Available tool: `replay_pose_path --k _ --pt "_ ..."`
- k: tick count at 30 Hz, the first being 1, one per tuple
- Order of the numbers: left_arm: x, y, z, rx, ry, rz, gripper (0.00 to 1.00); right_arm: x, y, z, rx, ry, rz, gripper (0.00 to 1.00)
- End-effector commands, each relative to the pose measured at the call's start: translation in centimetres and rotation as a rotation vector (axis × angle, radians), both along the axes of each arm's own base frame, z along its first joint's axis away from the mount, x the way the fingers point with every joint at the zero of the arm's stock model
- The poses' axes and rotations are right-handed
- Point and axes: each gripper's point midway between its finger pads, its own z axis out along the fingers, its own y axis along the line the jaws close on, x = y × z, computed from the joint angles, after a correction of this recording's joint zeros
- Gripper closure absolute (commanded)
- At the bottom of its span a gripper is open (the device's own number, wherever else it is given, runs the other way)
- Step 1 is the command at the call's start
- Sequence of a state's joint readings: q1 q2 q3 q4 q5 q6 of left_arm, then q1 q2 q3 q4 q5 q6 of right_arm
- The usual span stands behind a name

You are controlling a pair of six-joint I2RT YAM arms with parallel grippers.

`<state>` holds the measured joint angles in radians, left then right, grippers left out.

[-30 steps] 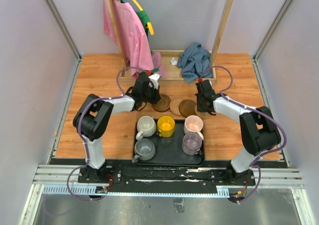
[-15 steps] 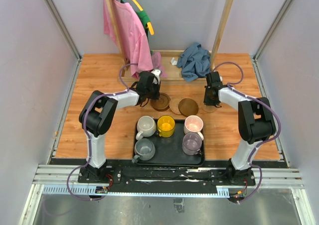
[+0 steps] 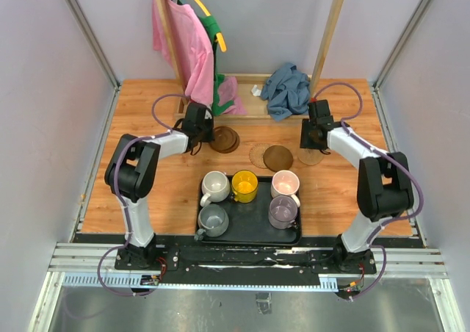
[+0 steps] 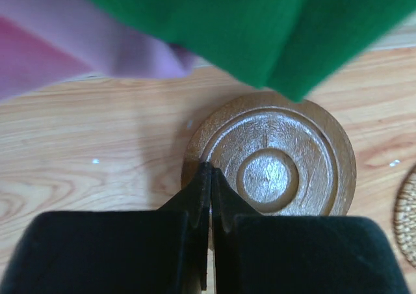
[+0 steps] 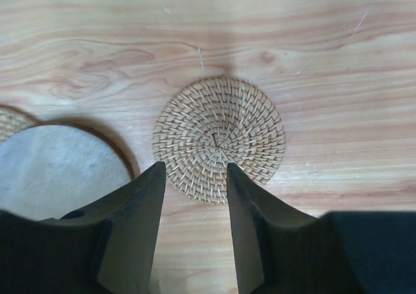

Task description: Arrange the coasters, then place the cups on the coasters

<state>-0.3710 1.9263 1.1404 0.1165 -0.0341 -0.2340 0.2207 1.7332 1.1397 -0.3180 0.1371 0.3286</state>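
L fingers clenched, tips at dark coaster's 9 o'clock rim: press lightly, slide flat on counter; R fingers released, woven coaster free at their 12 o'clock, so lift straight.

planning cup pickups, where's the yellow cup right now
In the top view the yellow cup stands on the black tray, in the far row, between the off-white cup on its left and the pale pink cup on its right.

Five ceramic mugs are grouped in a black rectangular tray. A dark brown round coaster is noted touching a tan woven disc.
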Motion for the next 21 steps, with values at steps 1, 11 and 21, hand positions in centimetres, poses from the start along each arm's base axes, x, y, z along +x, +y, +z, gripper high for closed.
replay_pose_path --k 1,11,21 --pt "-2.0 3.4 -2.4 0.103 0.096 0.074 0.99 -0.1 1.8 4.3 0.014 -0.098 0.106 0.43" --pt "-2.6 3.6 -0.6 0.088 0.047 0.066 0.99 -3.1 8.5 3.4 0.114 -0.045 0.276 0.02" --pt "-4.0 3.4 -0.9 0.052 0.056 0.045 0.99 -3.4 10.8 0.5 0.101 0.033 0.333 0.02"
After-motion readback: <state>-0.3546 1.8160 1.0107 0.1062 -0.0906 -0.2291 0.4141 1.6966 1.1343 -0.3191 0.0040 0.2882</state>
